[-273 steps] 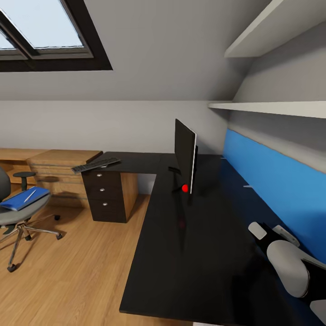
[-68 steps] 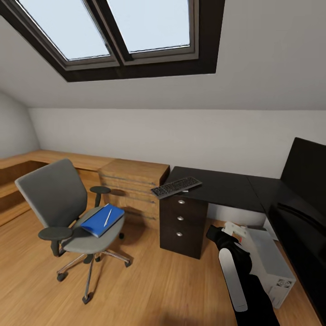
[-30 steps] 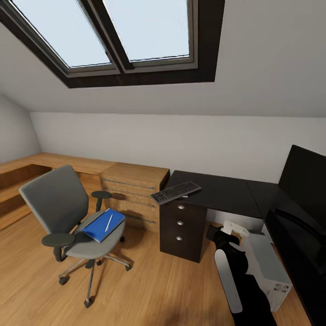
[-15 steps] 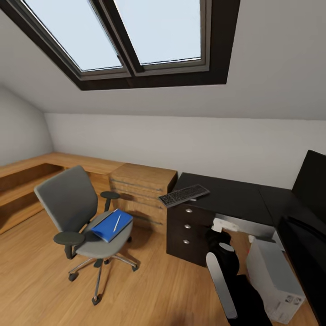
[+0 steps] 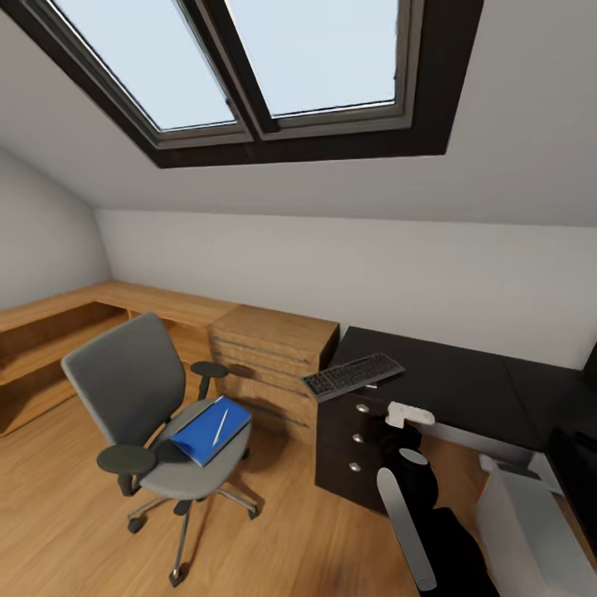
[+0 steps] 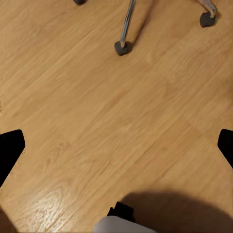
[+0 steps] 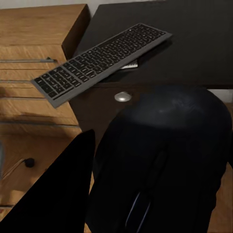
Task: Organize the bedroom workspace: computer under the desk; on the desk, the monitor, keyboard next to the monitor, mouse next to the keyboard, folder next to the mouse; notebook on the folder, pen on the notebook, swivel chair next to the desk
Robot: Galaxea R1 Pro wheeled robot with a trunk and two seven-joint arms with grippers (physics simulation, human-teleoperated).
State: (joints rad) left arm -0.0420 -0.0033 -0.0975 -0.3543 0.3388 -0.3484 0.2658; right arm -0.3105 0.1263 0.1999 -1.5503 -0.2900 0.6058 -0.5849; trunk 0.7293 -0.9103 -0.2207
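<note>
Right wrist view, mouse (image 7: 160, 160): gripped in the right hand (image 5: 404, 417).
Keyboard (image 7: 102, 60): straight ahead of that hand, on the table (image 5: 448, 381) corner, long axis slanting, one end overhanging the edge.
Left hand (image 6: 116, 148): spread wide, empty, above the floor.
Nearer arm: right, I judge.

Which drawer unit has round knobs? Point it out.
The dark drawer unit under the black desk, below the keyboard. The light wooden chest beside it has long bar handles instead.
</note>
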